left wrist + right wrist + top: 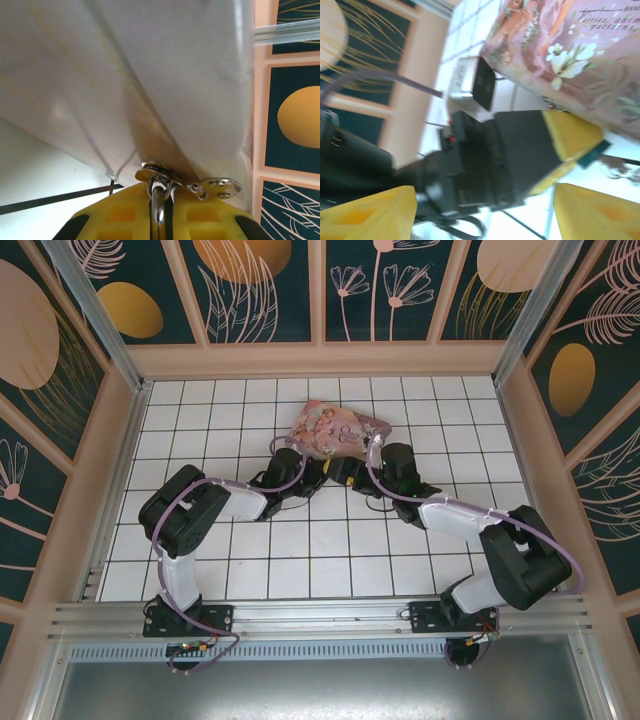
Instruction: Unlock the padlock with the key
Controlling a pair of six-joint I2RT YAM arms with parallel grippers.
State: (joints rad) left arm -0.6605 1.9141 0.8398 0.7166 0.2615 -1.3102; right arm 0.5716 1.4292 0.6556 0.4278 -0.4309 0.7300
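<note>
In the left wrist view my left gripper (pixel 167 197) is shut on the padlock; its silver shackle (pixel 158 210) rises between the yellow fingers and runs through the metal hasp (pixel 157 175) on the box. From the right wrist view the padlock's bluish body (pixel 594 152) pokes out beside the left gripper's yellow tip (pixel 570 134). A blurred brownish shape (pixel 619 167) lies just right of it; I cannot tell whether it is the key. My right gripper (pixel 485 200) is open, with nothing between its fingers. From above, the left gripper (pixel 316 472) and the right gripper (pixel 350 476) meet below the box.
The pink illustrated tin box (pixel 340 432) sits tilted on the white tiled floor (pixel 300 560), close against both grippers. Patterned walls (pixel 320 290) enclose the floor on the back and both sides. A metal rail (pixel 320 615) runs along the near edge.
</note>
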